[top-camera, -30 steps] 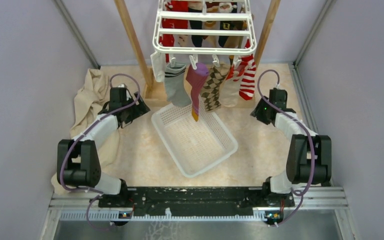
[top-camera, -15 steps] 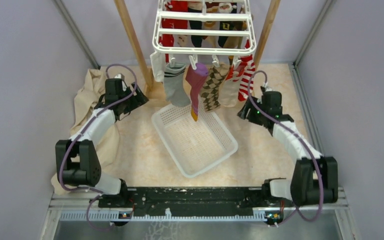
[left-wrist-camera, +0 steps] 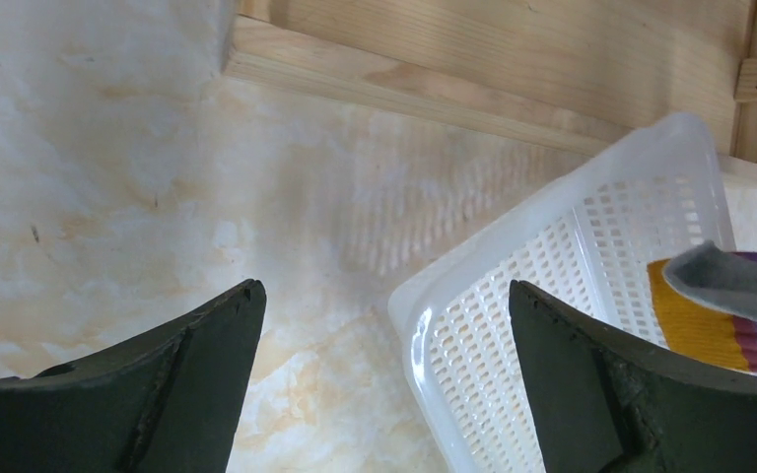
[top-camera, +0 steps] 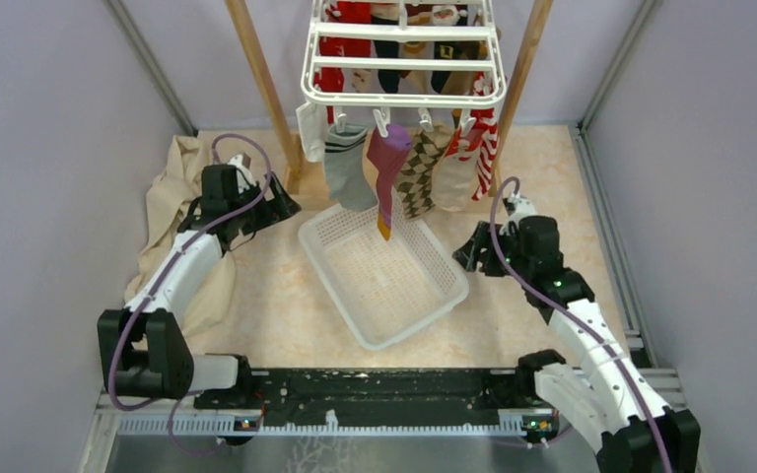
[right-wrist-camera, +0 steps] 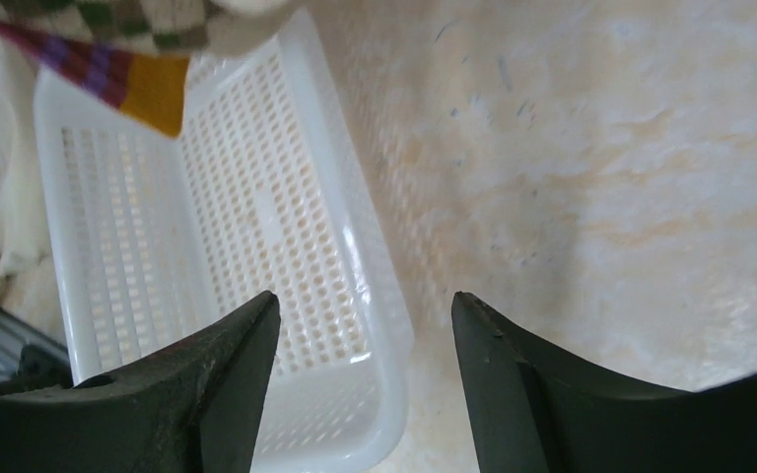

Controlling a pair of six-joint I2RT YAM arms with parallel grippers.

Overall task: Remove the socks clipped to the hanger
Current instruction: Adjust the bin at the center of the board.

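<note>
Socks (top-camera: pixel 416 175) hang in a tight front row from the hanger (top-camera: pixel 402 100), each pinched at the cuff by a small white clip (top-camera: pixel 381 123). More hang behind under the slats, half hidden. Hanger is white slatted plastic, set high within a pale wooden frame (top-camera: pixel 261 89); what it hangs from is out of view. Front row, left to right: grey sock (top-camera: pixel 347 172) with banded cuff, magenta sock (top-camera: pixel 387 158) with a striped, yellow-tipped toe, brown argyle, tan, red-white striped sock (top-camera: pixel 483 148). All are small, limp knit fabric, surely very light. They should fold and stretch under a pull rather than resist, and neighbours touch, so a careless grab may take two. Best hold, I judge, is on the leg just below the clip, pinching both layers, then a steady downward tug so the cuff slips free; a toe hold would only stretch the knit. Expect the hanger to sway or tilt under the pull. A white mesh basket (top-camera: pixel 336 293) sits on the marbled worktop (top-camera: pixel 286 305) right beneath the row, with the magenta toe dangling over it. Left gripper (top-camera: pixel 282 207) is low beside the basket's far-left corner, fingers (left-wrist-camera: pixel 187 374) spread wide, nothing between them. Right gripper (top-camera: pixel 465 253) is low off the basket's right side, below the striped sock, fingers parted and empty. A crumpled tan cloth (top-camera: pixel 172 192) lies at far left.
</note>
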